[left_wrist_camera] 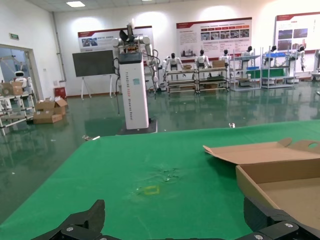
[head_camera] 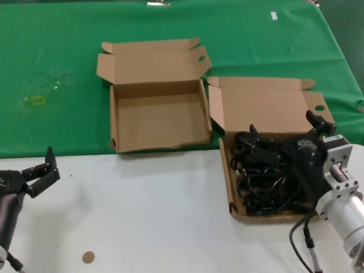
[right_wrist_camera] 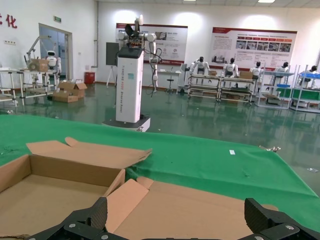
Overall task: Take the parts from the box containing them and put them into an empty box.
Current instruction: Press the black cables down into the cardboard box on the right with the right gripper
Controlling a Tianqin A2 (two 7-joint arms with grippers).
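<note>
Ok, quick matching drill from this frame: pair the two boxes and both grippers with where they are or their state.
Things:
1. left box
2. right box
3. left gripper
4. right gripper

States:
A. open over the cords
B. holds black cords
C. empty inside
D. open above the white table, away from both boxes

Pairs: 1-C, 2-B, 3-D, 4-A

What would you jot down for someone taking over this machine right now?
Right gripper: fingers open, spread above the power cords, nothing held yet.
Left gripper: open, idle over the white table on the robot's left.
All cords lie tangled in the shallow cardboard box on the right.
The deeper cardboard box, on the green cloth, holds nothing.
Done: no cord moved. Left: grasp the bundles and carry each across.
</note>
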